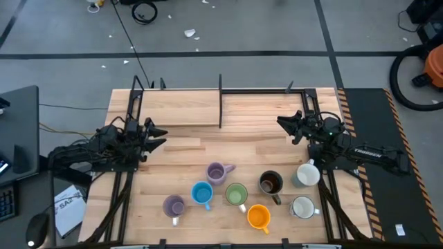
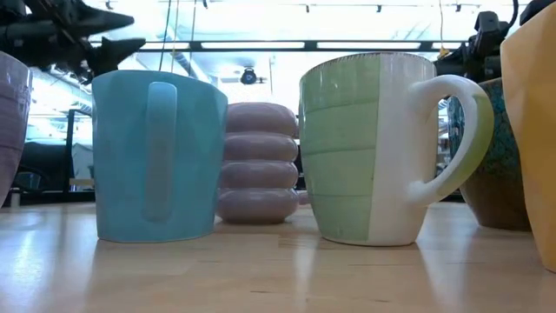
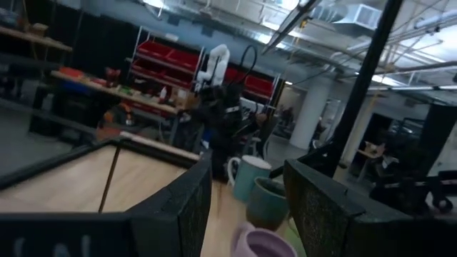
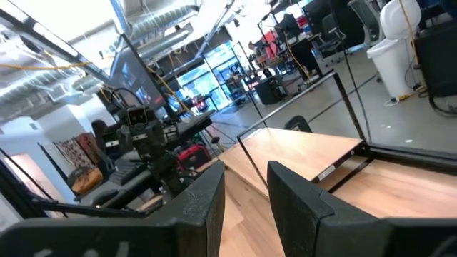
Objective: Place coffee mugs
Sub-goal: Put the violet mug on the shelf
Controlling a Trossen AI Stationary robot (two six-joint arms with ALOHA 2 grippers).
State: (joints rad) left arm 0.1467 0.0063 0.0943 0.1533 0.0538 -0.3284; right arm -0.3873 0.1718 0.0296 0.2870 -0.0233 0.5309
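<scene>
- Pale wooden planks are making up the surface (image 1: 180, 111), and eight mugs are standing upright in its near half, well apart from both sets of jaws.
- Nearest the front edge are sitting the orange mug (image 1: 258, 217), a lilac mug (image 1: 173, 205) and a white mug (image 1: 302, 207).
- Behind them are standing the blue mug (image 1: 201, 194), handle turned toward the low camera, and the green mug (image 1: 237, 195), handle pointing toward the right arm's side.
- Farther back are sitting the dark brown mug (image 1: 270, 183), a second white mug (image 1: 307, 174) and a second lilac mug (image 1: 217, 173).
- The left gripper (image 1: 158, 135) is hanging beyond the mugs, jaws parted and holding nothing.
- The right gripper (image 1: 285, 124) is facing it, jaws likewise apart and empty.
- Beyond lies a grey floor (image 1: 263, 28) with cables.
</scene>
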